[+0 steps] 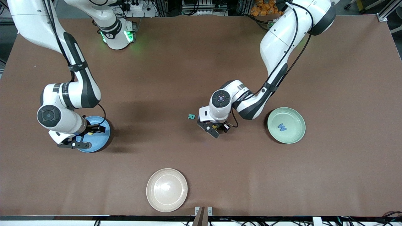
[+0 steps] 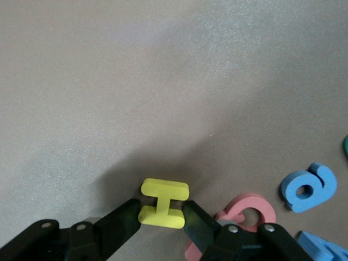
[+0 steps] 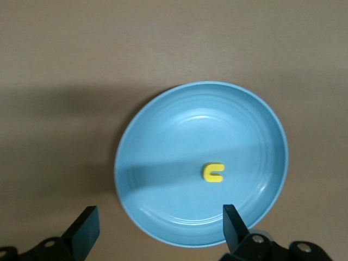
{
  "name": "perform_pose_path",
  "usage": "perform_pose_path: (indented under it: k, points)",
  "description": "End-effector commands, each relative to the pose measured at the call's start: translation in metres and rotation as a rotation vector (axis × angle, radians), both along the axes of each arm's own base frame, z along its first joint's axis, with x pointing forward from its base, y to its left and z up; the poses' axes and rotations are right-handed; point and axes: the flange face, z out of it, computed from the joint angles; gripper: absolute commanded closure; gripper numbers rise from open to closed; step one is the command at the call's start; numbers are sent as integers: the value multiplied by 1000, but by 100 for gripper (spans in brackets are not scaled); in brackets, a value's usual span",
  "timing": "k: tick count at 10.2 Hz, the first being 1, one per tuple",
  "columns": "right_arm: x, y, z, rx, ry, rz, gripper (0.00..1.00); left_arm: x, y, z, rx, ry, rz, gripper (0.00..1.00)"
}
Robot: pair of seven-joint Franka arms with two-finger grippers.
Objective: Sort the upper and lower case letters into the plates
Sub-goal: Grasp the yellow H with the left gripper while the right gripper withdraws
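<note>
Yellow H (image 2: 162,204), light blue plate (image 1: 103,138), mint plate (image 1: 296,136).

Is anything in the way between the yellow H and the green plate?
Nothing visible. The left gripper pinches the yellow H on the table, and bare brown table lies between it and the green plate.

The left claw (image 1: 216,128) sits low on the desk (image 1: 188,62) with little room: a yellow H (image 2: 163,204) is squeezed between its fingers, a pink letter (image 2: 247,215) touches one finger, a blue letter (image 2: 309,187) lies near, and a green R (image 1: 191,116) lies just beside it. The mint green plate (image 1: 286,125) with a blue W (image 1: 282,127) lies toward the left arm's end. The right claw (image 1: 86,136) hangs wide apart over the light blue plate (image 3: 201,163), above a small yellow letter (image 3: 213,172). The cream plate (image 1: 166,189) lies nearest the front camera.
</note>
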Motion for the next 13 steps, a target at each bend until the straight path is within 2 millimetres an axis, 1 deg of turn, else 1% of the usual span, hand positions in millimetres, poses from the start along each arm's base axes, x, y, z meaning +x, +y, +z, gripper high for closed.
perform_pose_path:
  k: [1,2,3,4,5,6,7,8,9,10,11,13]
  points:
    - [1,8,23,18,-12,-19,0,2,9,0,48,15,21,68]
    - [3,11,41,43,-13,-45,0,3,11,3,54,16,21,68]
    - [2,17,58,97,-16,-82,0,8,18,6,59,19,31,68]
    - [2,25,69,125,-30,-88,0,10,20,8,58,22,33,68]
    - [6,28,74,130,-47,-86,0,10,20,12,63,23,32,68]
    - [8,36,76,132,-58,-73,0,10,21,14,67,25,33,68]
    - [8,52,79,135,-67,-48,0,12,23,17,65,34,43,68]
    - [10,61,82,136,-74,-33,0,12,24,21,66,41,48,68]
    - [9,84,84,139,-77,1,0,14,25,26,69,39,47,68]
    - [8,112,81,140,-78,33,0,22,38,34,78,41,44,68]
    - [8,140,71,137,-82,30,0,29,51,39,92,53,31,68]
    - [-4,217,47,133,-78,82,0,44,86,54,140,90,4,68]
